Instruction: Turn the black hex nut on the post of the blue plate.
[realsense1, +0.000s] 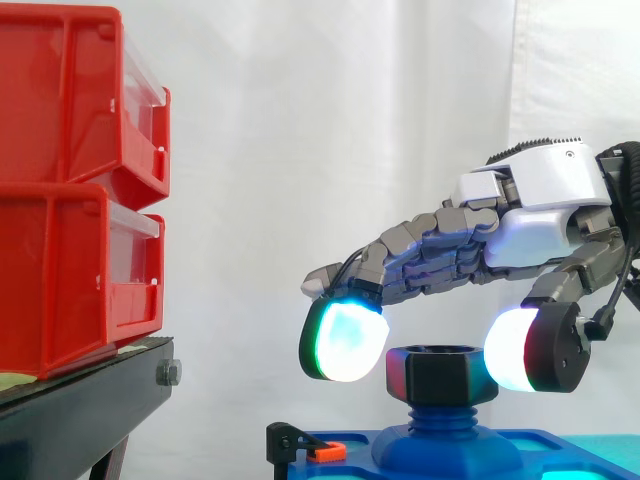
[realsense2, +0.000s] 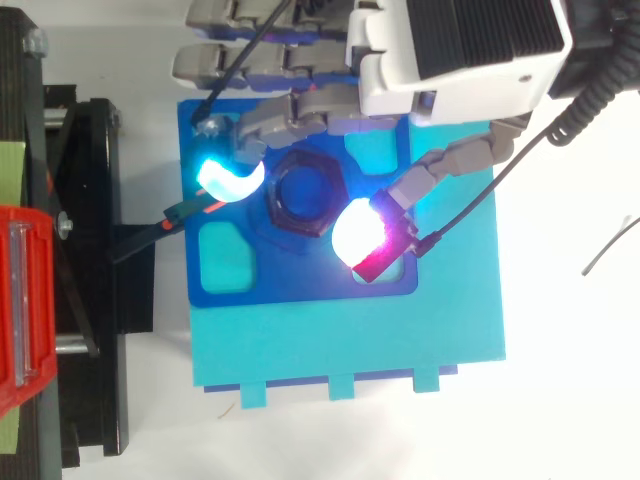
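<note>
Hand open, pads flanking black hex nut on blue plate; red bins stacked

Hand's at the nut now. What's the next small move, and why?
Probably close the hand onto the black hex nut: its glowing pads flank it on opposite sides at nut height, but neither looks firmly pressed, so turning now would likely slip.

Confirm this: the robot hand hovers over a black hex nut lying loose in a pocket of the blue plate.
Not in a pocket: the side view shows the nut on the post standing up from the plate. The robot hand does hover over it.
</note>
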